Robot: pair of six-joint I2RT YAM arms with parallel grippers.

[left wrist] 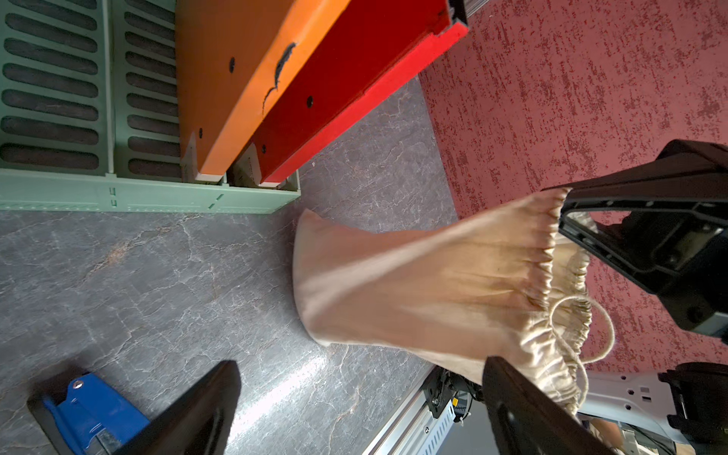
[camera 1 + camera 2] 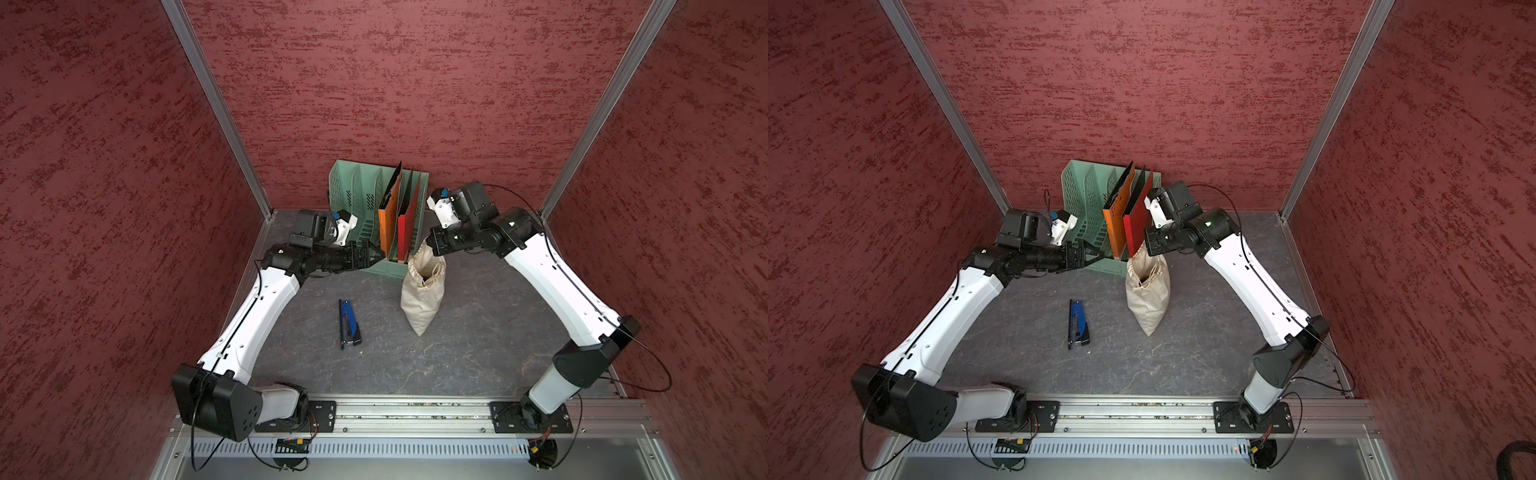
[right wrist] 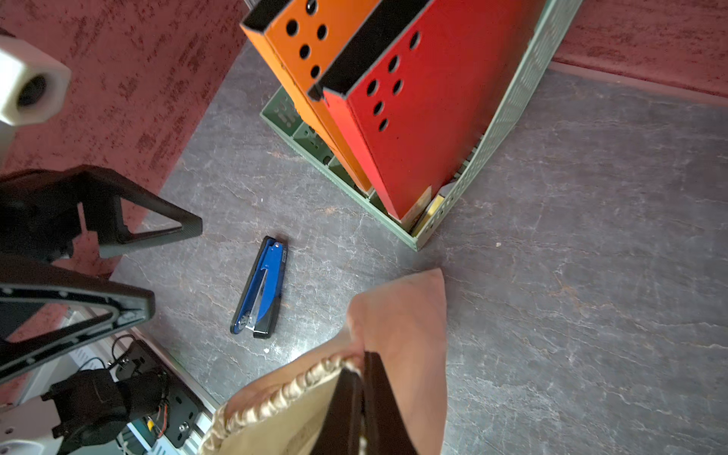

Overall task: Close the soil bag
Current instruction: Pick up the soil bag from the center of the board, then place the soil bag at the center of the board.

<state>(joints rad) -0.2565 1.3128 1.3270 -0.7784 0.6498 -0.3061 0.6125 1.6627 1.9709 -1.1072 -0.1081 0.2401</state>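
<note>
Soil bag [image 2: 422, 297] upright mid-table, just near of the file rack [image 2: 357, 195], mouth open. Right gripper [image 3: 360, 368] pinches its far rim, likely steadying it. Left gripper [image 2: 371, 257], wide and empty, waits just left, probably for a cord [image 1: 613, 337].

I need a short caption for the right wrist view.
Right gripper shut on the soil bag, near a stapler and file rack.

In both top views the white-and-black left arm [image 2: 253, 316] reaches from lower left toward centre, its black left gripper [image 2: 374, 257] spread wide. The matching right arm [image 2: 557, 286] arcs in from lower right, its black right gripper [image 3: 361, 374] pinched on the gathered rim of the cream cloth drawstring sack [image 2: 422, 299].
</note>
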